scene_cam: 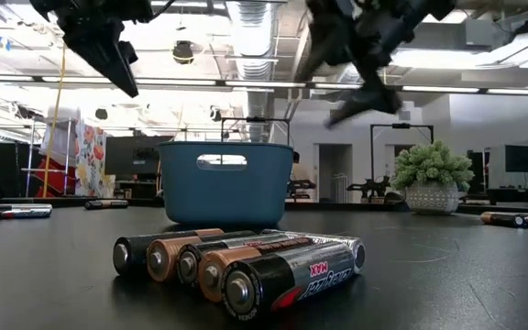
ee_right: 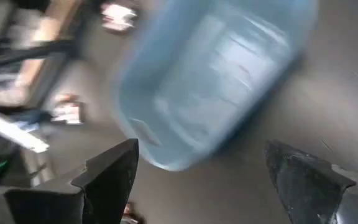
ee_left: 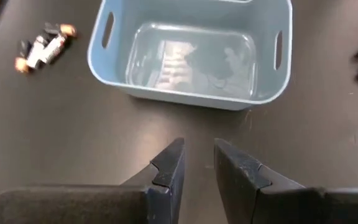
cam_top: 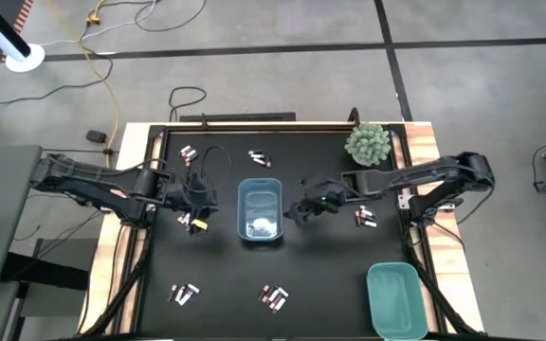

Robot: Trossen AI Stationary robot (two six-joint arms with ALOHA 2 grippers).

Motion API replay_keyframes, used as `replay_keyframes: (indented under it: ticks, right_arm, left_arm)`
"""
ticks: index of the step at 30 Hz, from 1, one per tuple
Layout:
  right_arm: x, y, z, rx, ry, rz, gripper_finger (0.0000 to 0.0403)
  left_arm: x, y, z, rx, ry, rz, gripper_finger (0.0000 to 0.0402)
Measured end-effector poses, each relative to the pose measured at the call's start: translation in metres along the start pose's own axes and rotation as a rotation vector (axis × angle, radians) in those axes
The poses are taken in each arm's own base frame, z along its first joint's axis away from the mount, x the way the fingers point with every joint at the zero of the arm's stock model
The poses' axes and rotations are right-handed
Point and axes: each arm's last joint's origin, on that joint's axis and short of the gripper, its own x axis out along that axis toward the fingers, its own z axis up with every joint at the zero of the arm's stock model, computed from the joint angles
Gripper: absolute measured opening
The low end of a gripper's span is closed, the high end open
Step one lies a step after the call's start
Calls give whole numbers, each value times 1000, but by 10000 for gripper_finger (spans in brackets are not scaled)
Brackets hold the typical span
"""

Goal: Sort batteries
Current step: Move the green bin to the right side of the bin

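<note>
The batteries lie on the black table in several small clusters: one (scene_cam: 246, 266) at the near edge, one (cam_top: 194, 224) just near of my left gripper, one (cam_top: 365, 218) just right of my right gripper. A blue bin (cam_top: 261, 210) stands at the table's middle, with no battery showing in it. My left gripper (ee_left: 199, 165) hovers left of the bin, pointing slantwise down at it. Its fingers stand a narrow gap apart with nothing between them. My right gripper (ee_right: 207, 177) hovers at the bin's right side (ee_right: 210, 81), wide open with nothing between its fingers.
A teal bin (cam_top: 393, 298) stands at the near right corner. A potted plant (cam_top: 368, 144) stands at the far right. More battery clusters lie at the far left (cam_top: 189, 152), the far middle (cam_top: 259, 158) and the near left (cam_top: 184, 294).
</note>
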Motion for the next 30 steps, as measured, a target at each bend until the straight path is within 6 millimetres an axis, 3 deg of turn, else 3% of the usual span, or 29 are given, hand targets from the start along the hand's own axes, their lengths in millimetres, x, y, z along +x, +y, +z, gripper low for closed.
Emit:
replay_keyframes:
  ticks: [5, 10, 18, 30]
  right_arm:
    - [-19, -6, -4, 115, 154, -276, 363]
    - [-57, 4, -17, 200, 207, -364, 363]
    - [-102, 10, -74, 355, 220, -521, 363]
    - [-142, 9, -148, 475, 175, -702, 363]
  left_arm:
    - [5, -1, 4, 66, -83, 5, 80]
    - [10, 1, 9, 93, -104, 15, 80]
    - [11, 7, 10, 72, -100, 21, 80]
    - [10, 6, 16, -101, -168, 0, 80]
